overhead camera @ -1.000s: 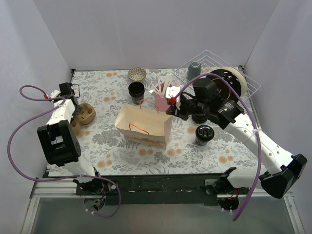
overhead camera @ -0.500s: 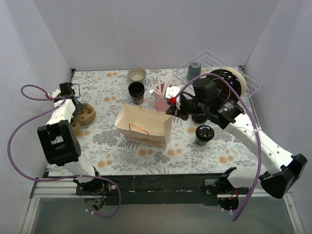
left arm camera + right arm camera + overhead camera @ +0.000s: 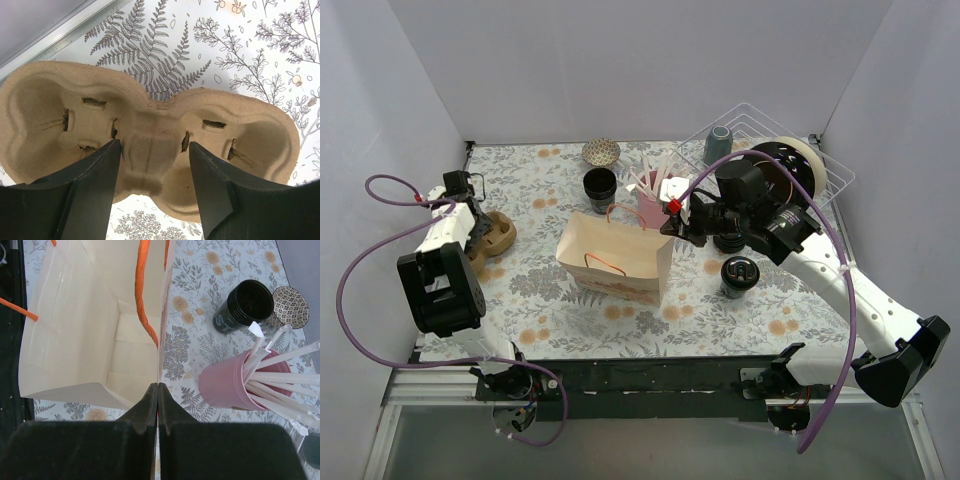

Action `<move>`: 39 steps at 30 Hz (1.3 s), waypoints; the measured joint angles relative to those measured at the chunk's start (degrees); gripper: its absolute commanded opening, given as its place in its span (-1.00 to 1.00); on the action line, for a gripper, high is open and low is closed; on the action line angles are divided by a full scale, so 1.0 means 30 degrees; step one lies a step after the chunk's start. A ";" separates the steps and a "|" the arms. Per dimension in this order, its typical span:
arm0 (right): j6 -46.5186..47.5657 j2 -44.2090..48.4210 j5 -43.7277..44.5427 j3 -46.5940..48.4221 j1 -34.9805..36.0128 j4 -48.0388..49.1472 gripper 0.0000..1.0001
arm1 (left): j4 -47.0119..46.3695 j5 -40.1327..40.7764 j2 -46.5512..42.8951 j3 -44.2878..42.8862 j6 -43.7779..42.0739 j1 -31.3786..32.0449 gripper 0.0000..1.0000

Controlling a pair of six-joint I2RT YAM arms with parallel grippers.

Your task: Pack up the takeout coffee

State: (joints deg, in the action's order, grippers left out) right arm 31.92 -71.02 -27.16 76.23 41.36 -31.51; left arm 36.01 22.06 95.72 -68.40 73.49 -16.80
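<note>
Paper bag (image 3: 616,262): upright mid-surface, mouth open.
Right gripper (image 3: 158,386): fingers together, pinching the bag's rim at its far right corner.
Takeout coffee (image 3: 739,275): lidded, standing on the surface right of the bag, unheld.
Left gripper (image 3: 154,146): well left of the bag, fingers apart astride the middle of the pulp cup carrier (image 3: 45,115).
Step, as judged: taking the carrier.
Next move: closing squarely on its centre ridge.

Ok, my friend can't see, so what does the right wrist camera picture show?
The right gripper, black and shut, pinches the rim of an open cream paper bag with orange handles, seen from above. Beside the bag, on the flowery tablecloth, stand a pink cup full of white straws, a lidless black cup and a small patterned bowl.
</note>
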 measured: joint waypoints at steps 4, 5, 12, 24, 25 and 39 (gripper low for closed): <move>0.0000 0.0000 0.0000 0.0000 0.0000 0.0000 -0.97 | 0.0007 0.0022 0.0102 0.0000 -0.0073 -0.0007 -0.01; 0.0000 0.0000 0.0000 0.0000 0.0000 0.0000 -0.97 | 0.0015 0.0058 0.0102 0.0000 -0.0087 -0.0007 -0.05; 0.0000 -0.0080 0.0000 0.0000 0.0000 0.0000 -0.97 | 0.0000 0.0277 0.0102 0.0000 -0.0233 -0.0007 -0.31; 0.0000 -0.0175 0.0000 0.0000 0.0000 0.0000 -0.97 | 0.0561 0.0364 0.0102 -0.0270 -0.0299 0.0000 -0.27; 0.0000 -0.0182 0.0007 0.0000 0.0000 0.0007 -0.97 | 0.0605 0.0364 0.0102 -0.0313 -0.0321 -0.0007 -0.28; 0.0000 -0.0197 0.0000 0.0000 0.0000 0.0000 -0.97 | 0.0962 0.0474 0.0102 -0.0794 -0.0619 -0.0007 -0.46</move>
State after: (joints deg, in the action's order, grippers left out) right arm 31.92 -71.61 -27.16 76.23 41.36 -31.51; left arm 38.89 23.49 96.03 -70.78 71.64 -16.82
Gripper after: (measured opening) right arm 0.023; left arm 0.353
